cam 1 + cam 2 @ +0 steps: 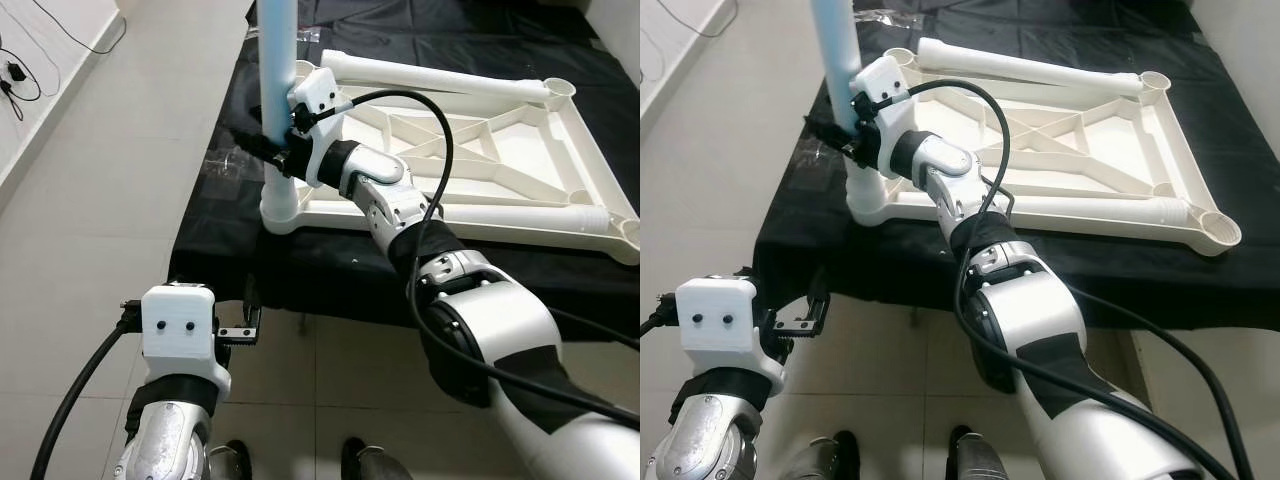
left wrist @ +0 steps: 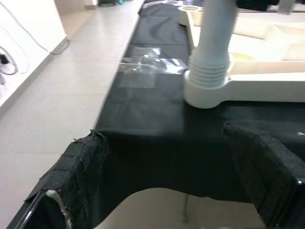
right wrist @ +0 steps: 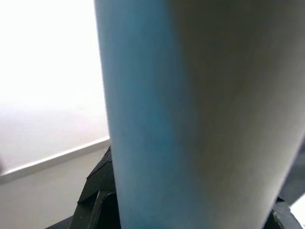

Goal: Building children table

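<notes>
Nearest: robot's feet (image 1: pixel 300 462) on pale floor tiles (image 1: pixel 110 200), smooth, glossy. L gripper (image 1: pixel 243 322) hangs low by the near edge of the black cloth (image 1: pixel 230 255), fingers spread, nothing between them. In the L wrist view its two pads (image 2: pixel 78 169) look wrapped in rough black tape and aim at the socket ahead, prob. standing by to steady the frame.

Next out: R arm reaches across to the near-left corner of the table frame (image 1: pixel 520 140). R gripper (image 1: pixel 275 150) is clamped on the blue leg (image 1: pixel 277 60), just above the socket. Leg stands upright in the corner socket (image 1: pixel 283 205); its lower end is white w/ ridged threads, seen in the L wrist view, so I judge the grip is for screwing or pressing it home. R wrist view: smooth blue tube wall up close, black finger edges at the bottom.

Frame lies upside down on the cloth, so sockets face up for legs. White moulded plastic, flat rectangle w/ diagonal ribs, round cup sockets at corners.

Farther: two loose white legs, one (image 1: pixel 430 75) along the far edge, one (image 1: pixel 520 215) along the near rail, round tubes, threaded at the end. Clear plastic wrap (image 1: pixel 225 165) crumpled left of the socket. Cables (image 1: pixel 20 70) against the wall far left.

Est.: first leg going in, three left.
</notes>
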You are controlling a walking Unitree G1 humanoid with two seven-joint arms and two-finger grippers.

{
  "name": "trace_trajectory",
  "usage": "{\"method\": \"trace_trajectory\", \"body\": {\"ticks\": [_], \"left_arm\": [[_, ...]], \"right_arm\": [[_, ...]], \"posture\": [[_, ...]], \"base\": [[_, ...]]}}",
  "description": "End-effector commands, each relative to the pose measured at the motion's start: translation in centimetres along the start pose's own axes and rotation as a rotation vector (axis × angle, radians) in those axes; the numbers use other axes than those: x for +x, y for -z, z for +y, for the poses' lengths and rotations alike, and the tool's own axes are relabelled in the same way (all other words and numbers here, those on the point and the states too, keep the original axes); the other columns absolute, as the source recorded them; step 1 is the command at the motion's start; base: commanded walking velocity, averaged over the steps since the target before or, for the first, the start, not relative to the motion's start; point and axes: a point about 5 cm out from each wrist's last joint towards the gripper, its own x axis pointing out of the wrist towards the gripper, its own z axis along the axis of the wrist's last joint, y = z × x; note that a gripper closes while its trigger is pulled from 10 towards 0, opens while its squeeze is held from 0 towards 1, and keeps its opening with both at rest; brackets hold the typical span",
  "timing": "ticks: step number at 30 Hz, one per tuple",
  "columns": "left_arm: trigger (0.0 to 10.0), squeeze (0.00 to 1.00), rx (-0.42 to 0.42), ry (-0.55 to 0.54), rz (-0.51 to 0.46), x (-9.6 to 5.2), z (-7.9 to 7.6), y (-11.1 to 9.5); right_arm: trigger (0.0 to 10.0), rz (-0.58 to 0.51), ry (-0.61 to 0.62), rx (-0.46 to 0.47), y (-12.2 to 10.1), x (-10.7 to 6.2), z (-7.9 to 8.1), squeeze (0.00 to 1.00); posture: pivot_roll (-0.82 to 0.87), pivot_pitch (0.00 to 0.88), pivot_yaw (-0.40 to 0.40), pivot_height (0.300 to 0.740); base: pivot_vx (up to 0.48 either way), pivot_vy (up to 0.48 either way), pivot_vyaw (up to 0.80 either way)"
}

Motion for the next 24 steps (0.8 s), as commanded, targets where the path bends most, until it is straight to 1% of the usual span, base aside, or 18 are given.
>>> {"method": "trace_trajectory", "body": {"ticks": [1,2,4,6,7,8,9,10,12,13,14,15,16,19,20,21,22,24], "left_arm": [[10.0,0.0,-0.002,-0.002,0.013,0.0,0.0,0.3],[10.0,0.0,-0.002,-0.002,0.013,0.0,0.0,0.3],[10.0,0.0,0.001,-0.003,0.012,0.1,0.1,0.3],[10.0,0.0,0.001,-0.003,0.012,0.1,0.1,0.3],[10.0,0.0,0.002,-0.004,0.012,0.1,0.2,0.3],[10.0,0.0,0.002,-0.004,0.012,0.1,0.2,0.3],[10.0,0.0,0.002,-0.005,0.013,0.2,0.2,0.4],[10.0,0.0,0.002,-0.005,0.013,0.2,0.2,0.4],[10.0,0.0,0.003,-0.007,0.015,0.2,0.3,0.4],[10.0,0.0,0.003,-0.008,0.016,0.3,0.4,0.5],[10.0,0.0,0.004,-0.009,0.015,0.3,0.4,0.5],[10.0,0.0,0.004,-0.01,0.015,0.3,0.4,0.5],[10.0,0.0,0.004,-0.01,0.015,0.3,0.4,0.5],[10.0,0.0,0.005,-0.011,0.013,0.3,0.4,0.5],[10.0,0.0,0.005,-0.011,0.013,0.3,0.4,0.5],[10.0,0.0,0.006,-0.011,0.013,0.3,0.4,0.5],[10.0,0.0,0.006,-0.011,0.013,0.3,0.4,0.5],[10.0,0.0,0.006,-0.011,0.013,0.3,0.4,0.5]], "right_arm": [[10.0,0.219,0.225,0.027,5.0,-2.5,-1.7,0.0],[10.0,0.219,0.225,0.027,5.0,-2.5,-1.7,0.0],[10.0,0.237,0.346,0.021,5.3,-2.7,-2.2,0.0],[10.0,0.237,0.346,0.021,5.3,-2.7,-2.2,0.0],[10.0,0.237,0.411,0.025,5.3,-2.7,-2.3,0.0],[10.0,0.237,0.411,0.025,5.3,-2.7,-2.3,0.0],[10.0,0.236,0.481,0.01,5.1,-2.6,-2.4,0.0],[10.0,0.236,0.481,0.01,5.1,-2.6,-2.4,0.0],[10.0,0.224,0.62,0.034,4.9,-2.4,-2.3,0.0],[10.0,0.227,0.67,0.045,4.9,-2.4,-2.2,0.0],[10.0,0.218,0.756,0.083,5.0,-2.5,-2.1,0.0],[10.0,0.213,0.816,0.106,5.1,-2.6,-2.0,0.0],[10.0,0.213,0.816,0.106,5.1,-2.6,-2.0,0.0],[10.0,0.178,0.991,0.167,5.1,-2.7,-1.2,0.0],[10.0,0.178,0.991,0.167,5.1,-2.7,-1.2,0.0],[10.0,0.173,1.037,0.182,5.2,-2.8,-1.0,0.0],[10.0,0.193,1.113,0.17,5.3,-3.0,-0.9,0.0],[10.0,0.193,1.113,0.17,5.3,-3.0,-0.9,0.0]], "posture": [[0.02,0.301,-0.068,0.74],[0.02,0.301,-0.068,0.74],[0.02,0.301,-0.067,0.74],[0.02,0.301,-0.067,0.74],[0.02,0.304,-0.063,0.74],[0.02,0.304,-0.063,0.74],[0.02,0.304,-0.063,0.74],[0.02,0.304,-0.063,0.74],[0.02,0.306,-0.066,0.74],[0.02,0.306,-0.066,0.74],[0.02,0.305,-0.064,0.74],[0.02,0.305,-0.064,0.74],[0.02,0.305,-0.064,0.74],[0.03,0.3,-0.063,0.74],[0.03,0.3,-0.063,0.74],[0.03,0.3,-0.063,0.74],[0.03,0.3,-0.064,0.74],[0.03,0.3,-0.064,0.74]], "base": [[0.0,0.0,0.0],[0.0,0.0,0.0],[0.0,0.0,0.0],[0.0,0.0,0.0],[0.0,0.0,0.0],[0.0,0.0,0.0],[0.0,0.0,0.0],[0.0,0.0,0.0],[0.0,0.0,0.0],[0.0,0.0,0.0],[0.0,0.0,0.0],[0.0,0.0,0.0],[0.0,0.0,0.0],[0.0,0.0,0.0],[0.0,0.0,0.0],[0.0,0.0,0.0],[0.0,0.0,0.0],[0.0,0.0,0.0]]}}
